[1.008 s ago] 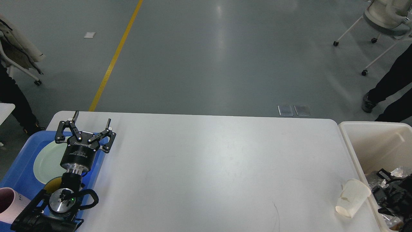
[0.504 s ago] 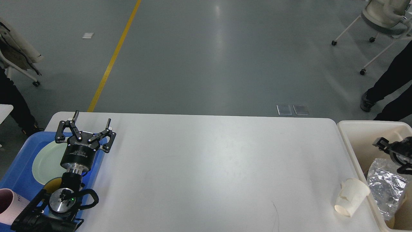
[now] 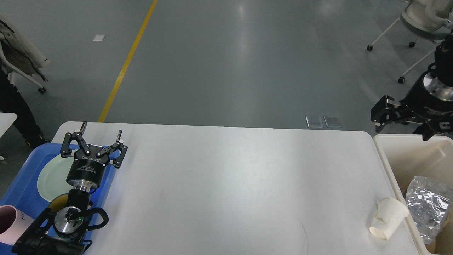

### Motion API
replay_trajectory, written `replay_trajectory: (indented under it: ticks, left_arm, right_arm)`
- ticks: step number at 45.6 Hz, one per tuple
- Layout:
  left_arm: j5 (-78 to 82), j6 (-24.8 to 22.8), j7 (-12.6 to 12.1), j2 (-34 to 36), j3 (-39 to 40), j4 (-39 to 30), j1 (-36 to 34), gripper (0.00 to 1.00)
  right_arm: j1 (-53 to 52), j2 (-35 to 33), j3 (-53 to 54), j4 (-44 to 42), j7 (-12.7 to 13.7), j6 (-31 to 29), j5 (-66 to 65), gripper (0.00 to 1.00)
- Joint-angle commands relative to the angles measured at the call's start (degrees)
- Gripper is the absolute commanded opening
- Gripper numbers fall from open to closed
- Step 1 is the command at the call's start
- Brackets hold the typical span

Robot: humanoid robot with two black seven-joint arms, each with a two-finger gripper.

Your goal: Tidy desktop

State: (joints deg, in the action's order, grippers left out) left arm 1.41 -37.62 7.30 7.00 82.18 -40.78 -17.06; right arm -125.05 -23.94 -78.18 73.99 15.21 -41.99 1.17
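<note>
The white desk (image 3: 226, 184) fills the lower view, a crumpled paper cup (image 3: 387, 217) lying near its right edge beside the cream bin (image 3: 393, 166), the left gripper (image 3: 100, 136) spread empty over the blue tray (image 3: 21, 187), the right gripper (image 3: 403, 117) raised above the bin, its fingers open and empty.

We find an industrial test hall or robotics lab. A wide grey sealed floor (image 3: 226, 60) runs to twelve o'clock, with a yellow lane line (image 3: 124, 67) painted on it at eleven. A white wheeled office chair (image 3: 421, 21) stands at two o'clock, and another chair draped with a coat (image 3: 21, 53) stands at ten.
</note>
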Motion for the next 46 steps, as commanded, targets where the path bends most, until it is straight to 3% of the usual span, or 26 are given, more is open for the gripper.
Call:
replay_trajectory:
  ticks: [1,10,27,36,46]
  left_arm:
    - [0.00,0.00,0.00,0.03,0.00,0.00,0.09,0.97]
    - [0.00,0.00,0.00,0.03,0.00,0.00,0.00,0.97]
    - [0.00,0.00,0.00,0.03,0.00,0.00,0.00,0.97]
    - [0.00,0.00,0.00,0.03,0.00,0.00,0.00,0.97]
    - [0.00,0.00,0.00,0.03,0.00,0.00,0.09,0.97]
  right_arm:
    - [-10.19,0.29,-0.13,8.00,0.00,-7.04,0.24,1.00]
    - [-23.65,0.64,-0.13,22.24,0.00,-8.72,0.15,1.00]
    - [-20.94,-3.13,-1.45,22.78,0.00,-5.91,-0.73,1.00]
    - [-9.18,-10.07,-2.68,21.11,0.00,4.01,-2.57,1.00]
    - [15.51,-12.28,3.37,10.31,0.00,22.11,-2.66,1.00]
